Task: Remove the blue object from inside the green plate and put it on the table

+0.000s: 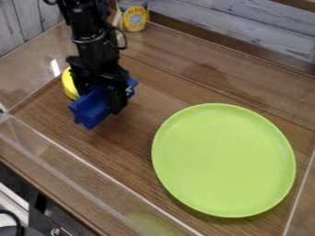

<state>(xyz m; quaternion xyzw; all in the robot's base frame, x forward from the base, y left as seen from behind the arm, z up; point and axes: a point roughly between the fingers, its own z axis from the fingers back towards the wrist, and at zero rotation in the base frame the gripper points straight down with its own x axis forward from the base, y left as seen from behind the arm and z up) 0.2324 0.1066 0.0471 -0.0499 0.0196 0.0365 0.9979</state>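
The blue object [88, 112] is a small deep-blue blocky lump at the left of the brown wood-grain table [185, 83], low over or on the tabletop; I cannot tell whether it touches. My black gripper [102, 95] comes down from above and is shut on the blue object's top. The green plate [224, 159] lies flat at the lower right, with nothing in it, well apart from the gripper.
A yellow banana [72, 82] lies just behind and left of the gripper, partly hidden by it. A yellow-labelled can [133, 17] stands at the back. Clear acrylic walls [50, 152] edge the table at the left and front.
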